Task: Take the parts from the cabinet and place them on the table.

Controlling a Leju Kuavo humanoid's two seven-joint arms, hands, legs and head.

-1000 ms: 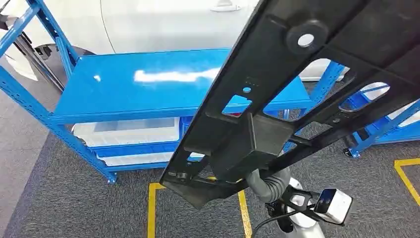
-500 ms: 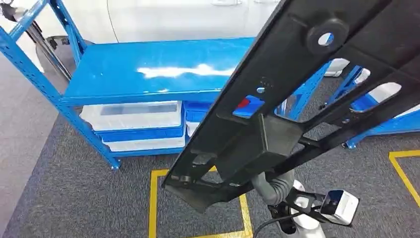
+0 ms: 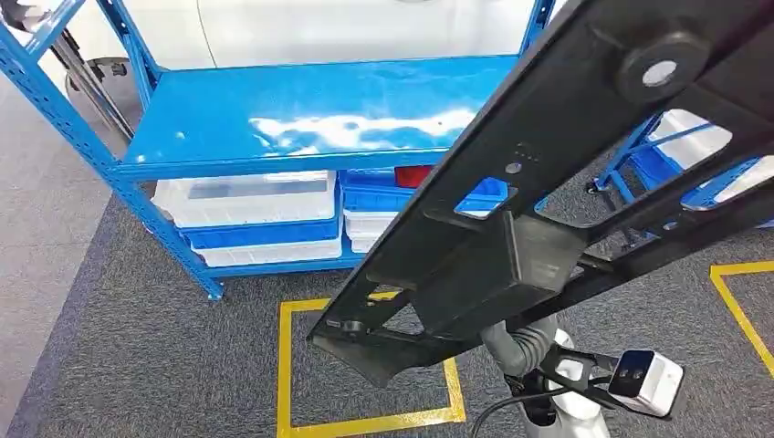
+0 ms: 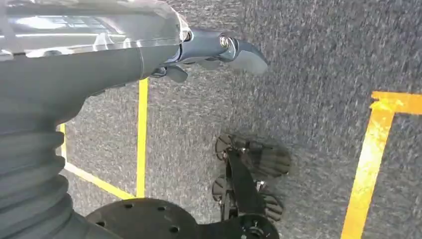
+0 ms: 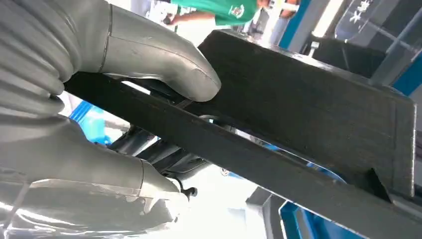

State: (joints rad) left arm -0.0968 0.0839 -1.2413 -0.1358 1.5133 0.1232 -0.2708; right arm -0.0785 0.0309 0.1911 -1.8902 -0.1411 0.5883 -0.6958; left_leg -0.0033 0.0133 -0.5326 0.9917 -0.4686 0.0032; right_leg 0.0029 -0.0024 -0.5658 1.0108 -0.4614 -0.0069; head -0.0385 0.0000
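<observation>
The right robot hand (image 5: 114,94) grips a long black part (image 3: 548,210), its thumb pressed on the top edge, holding it slantwise above the carpet in front of the blue rack (image 3: 310,119). The left robot hand (image 4: 209,50) hangs over the carpet, fingers loosely spread, holding nothing.
</observation>
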